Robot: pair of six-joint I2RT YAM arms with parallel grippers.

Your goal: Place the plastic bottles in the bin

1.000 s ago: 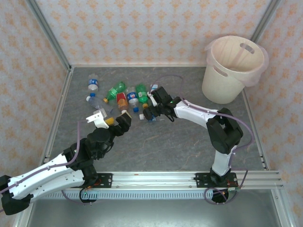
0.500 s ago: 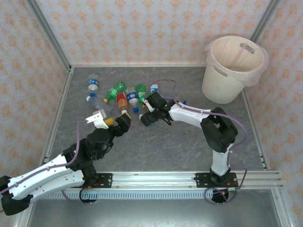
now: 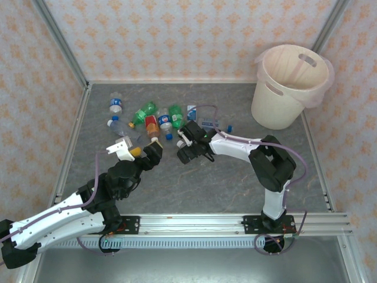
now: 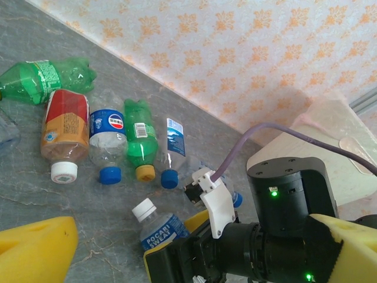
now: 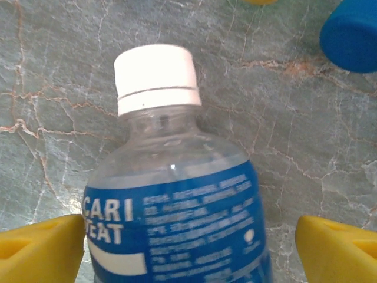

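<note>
On table (image 3: 194, 188) — right pincer (image 3: 188, 154) apart astride "POCARI SWEAT" bottle (image 5: 177, 212) | left pincer (image 3: 141, 150) apart

Left arm (image 3: 65, 215) was stretched out low from its base, running up and to the right, with the left gripper (image 3: 145, 151) pointing forward and its jaws wide apart. Right arm (image 3: 268, 171) was bent hard at the elbow, forearm reaching out left. Right gripper (image 3: 187, 151) was tipped down low, yellow fingertips (image 5: 41, 244) spread apart too.

Pocari bottle (image 5: 177, 206) body cut off at bottom edge; blue cap (image 5: 351, 34) clipped by right edge.
</note>
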